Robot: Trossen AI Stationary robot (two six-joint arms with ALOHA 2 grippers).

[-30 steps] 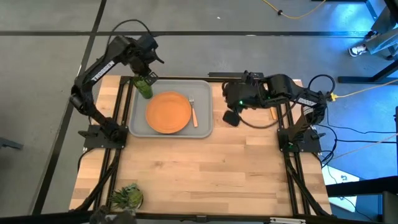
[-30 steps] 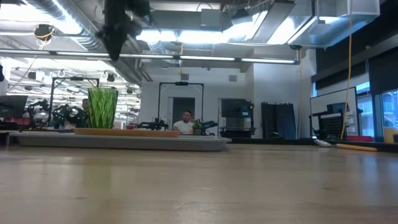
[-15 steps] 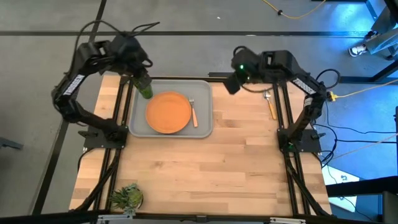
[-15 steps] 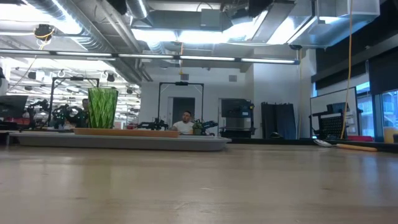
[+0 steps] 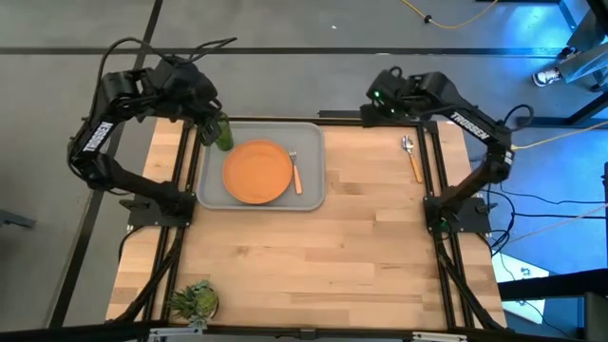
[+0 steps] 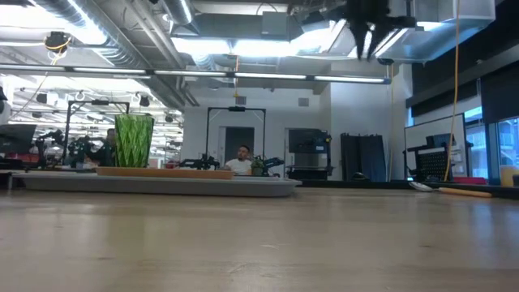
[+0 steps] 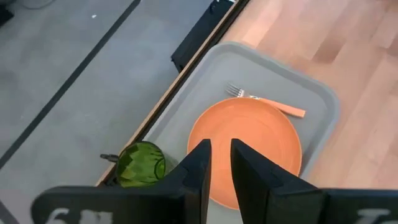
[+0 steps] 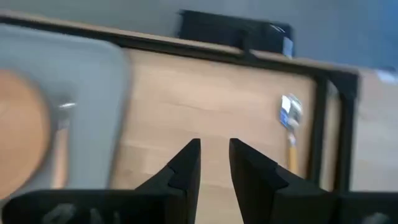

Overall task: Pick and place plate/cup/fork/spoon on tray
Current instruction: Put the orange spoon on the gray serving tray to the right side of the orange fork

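Left arm pulled up, right arm back & lower. Cup (image 5: 223,133), plate (image 5: 257,171), fork (image 5: 295,171) on tray (image 5: 313,195). Spoon (image 5: 412,158) alone on desk (image 5: 313,266); I grab next. Both jaws narrow, holding nothing.

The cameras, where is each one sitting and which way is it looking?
High view: above the table, looking straight down at the tray, plate, cup, spoon; both arms show.
Low view: at table-top height, looking level across into the room; one arm's hand shows at the top.
Left wrist view: on the left arm, looking down past the left hand at the plate, cup and fork.
Right wrist view: on the right arm, looking past the right hand at the spoon.
Shared: both wrist views show the tray and the plate.
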